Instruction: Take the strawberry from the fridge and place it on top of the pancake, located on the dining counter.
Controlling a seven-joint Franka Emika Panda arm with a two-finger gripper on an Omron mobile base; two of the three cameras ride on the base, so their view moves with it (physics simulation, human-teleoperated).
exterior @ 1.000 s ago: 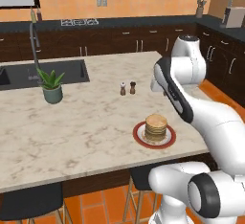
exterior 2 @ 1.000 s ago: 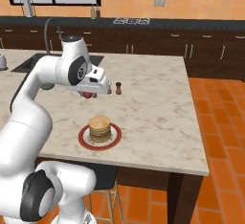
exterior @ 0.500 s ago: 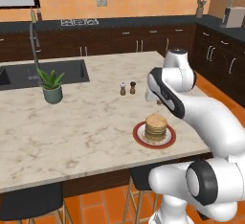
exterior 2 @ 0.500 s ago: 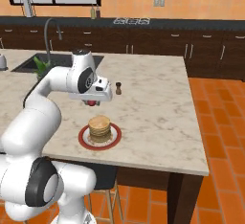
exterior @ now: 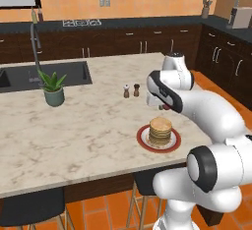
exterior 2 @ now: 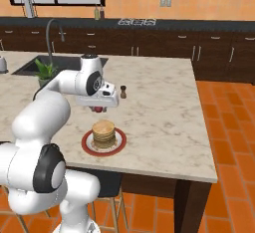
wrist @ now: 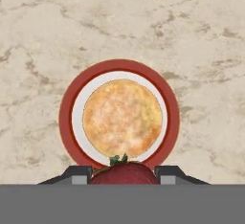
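Note:
My gripper (wrist: 123,175) is shut on the strawberry (wrist: 123,173), a dark-red fruit with a green stem tuft wedged between the two dark fingertips. Straight below the hand lies the pancake (wrist: 122,117), a tan stack on a red-rimmed plate (wrist: 67,117). From the right base view the strawberry (exterior 2: 98,109) hangs under the gripper (exterior 2: 98,108), a little above and behind the pancake (exterior 2: 103,133). The left base view puts the gripper (exterior: 166,107) just over the pancake (exterior: 160,129) on the dining counter (exterior: 88,126).
Salt and pepper shakers (exterior: 131,90) stand just behind the plate. A potted plant (exterior: 52,88) sits by the sink (exterior: 44,75) with its tall faucet (exterior: 34,44). The counter's near edge runs close below the plate, with dark stools (exterior: 29,209) under it.
The hand has come down and toward the near edge with the strawberry, and now hangs over the pancake plate. Plate, shakers and plant have stayed put.

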